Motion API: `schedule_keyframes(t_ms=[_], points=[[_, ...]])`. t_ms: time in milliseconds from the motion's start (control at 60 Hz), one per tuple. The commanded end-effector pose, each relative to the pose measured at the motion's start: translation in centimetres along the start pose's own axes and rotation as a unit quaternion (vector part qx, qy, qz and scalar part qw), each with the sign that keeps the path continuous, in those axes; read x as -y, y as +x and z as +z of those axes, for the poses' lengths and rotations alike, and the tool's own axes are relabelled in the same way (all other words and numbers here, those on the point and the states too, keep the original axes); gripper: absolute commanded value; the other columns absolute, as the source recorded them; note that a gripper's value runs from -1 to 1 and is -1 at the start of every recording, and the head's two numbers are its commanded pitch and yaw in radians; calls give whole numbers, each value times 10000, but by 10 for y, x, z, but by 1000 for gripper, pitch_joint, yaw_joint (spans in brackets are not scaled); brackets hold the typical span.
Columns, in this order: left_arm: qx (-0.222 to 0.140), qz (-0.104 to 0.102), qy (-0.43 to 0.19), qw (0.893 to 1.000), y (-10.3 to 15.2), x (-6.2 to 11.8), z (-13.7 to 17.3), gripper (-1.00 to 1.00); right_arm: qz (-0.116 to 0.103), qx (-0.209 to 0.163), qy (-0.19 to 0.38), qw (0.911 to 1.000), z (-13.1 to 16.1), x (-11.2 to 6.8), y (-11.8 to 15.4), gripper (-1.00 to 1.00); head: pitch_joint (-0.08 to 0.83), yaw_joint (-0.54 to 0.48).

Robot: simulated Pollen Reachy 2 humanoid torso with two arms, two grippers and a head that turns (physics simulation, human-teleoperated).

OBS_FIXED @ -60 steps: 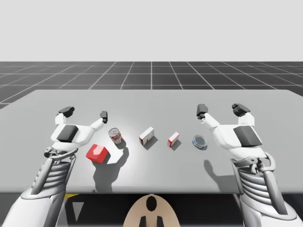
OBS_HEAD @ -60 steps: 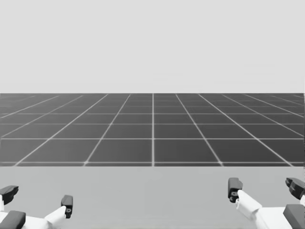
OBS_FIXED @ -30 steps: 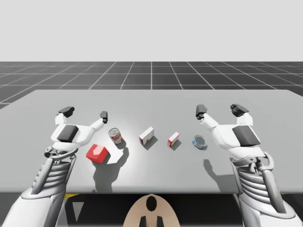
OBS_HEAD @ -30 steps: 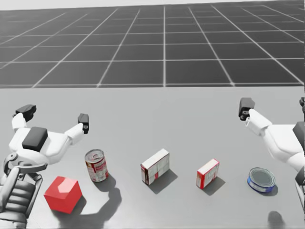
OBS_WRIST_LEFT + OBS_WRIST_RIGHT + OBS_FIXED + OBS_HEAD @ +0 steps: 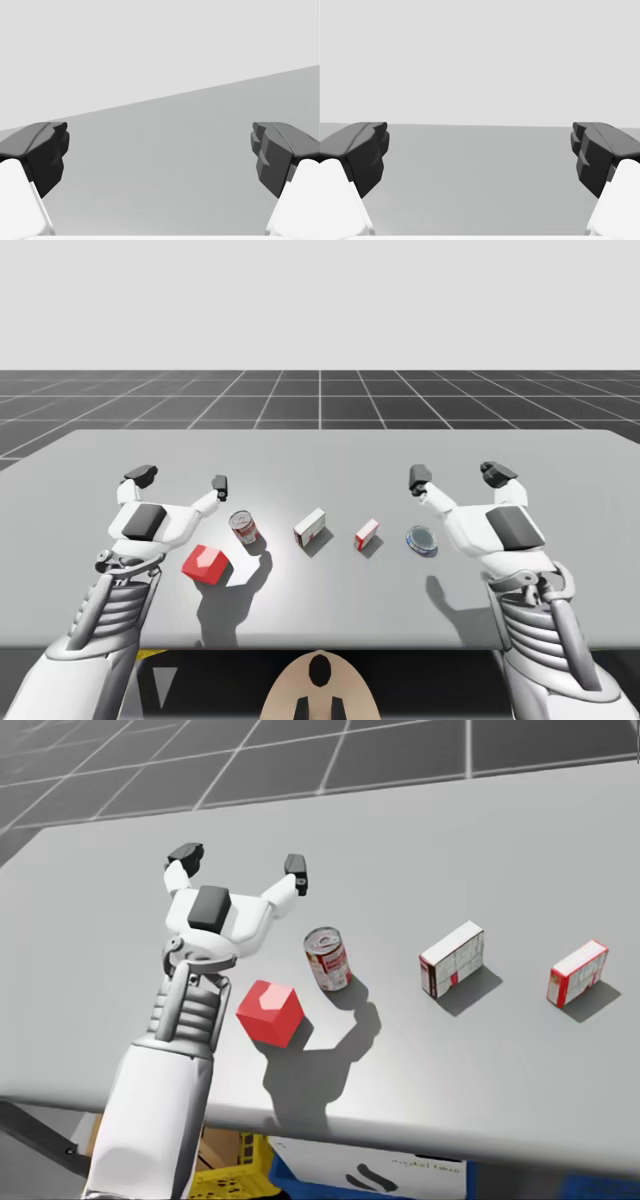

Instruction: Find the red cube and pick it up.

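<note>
The left gripper (image 5: 180, 480) is held spread wide, its two dark, blocky fingertips well apart with only bare grey table (image 5: 165, 190) seen between them in the left wrist view; nothing is pinched. It is carried above the surface on a smooth white shell, behind which a ribbed grey wrist and a white forearm are seen. The hand is pointed away from the torso, roughly level.

The red cube (image 5: 205, 563) is found on the table at about five o'clock from the left gripper in the high view, just beside the ribbed wrist and apart from both fingers. It is a matte, flat-faced block with sharp edges. At about one o'clock from the cube an upright can (image 5: 244, 527) is set, a cylinder with a red and white label and a dull metal lid. At three o'clock from the can two white and red boxes are placed: the larger box (image 5: 311, 527), then the smaller box (image 5: 367, 534).

The right gripper (image 5: 458, 476) is likewise held spread, nothing between its fingers, in a mirrored pose. A low round blue tin (image 5: 421, 538) with a silvery lid is seen at about seven o'clock from it.
</note>
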Motion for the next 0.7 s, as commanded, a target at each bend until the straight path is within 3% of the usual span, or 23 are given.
schedule_keyframes(t_ms=[17,433,633,700], points=[[-8,-8,7,10000,0,0,-1,-1000,-42,-57,69,10000,0,-2,-2,-1000,686,356],[-45,109,-107,9999,0,3,-1,-1000,-66,-144,176,9997,0,-3,-3,-1000,715,419],[-182,721,-353,9966,18,-5,16,-1000,-34,-225,175,9996,-1,-3,-7,-1000,709,407],[-290,835,-487,9949,24,-7,27,-1000,-25,-236,182,9996,-2,-3,-8,-1000,715,410]])
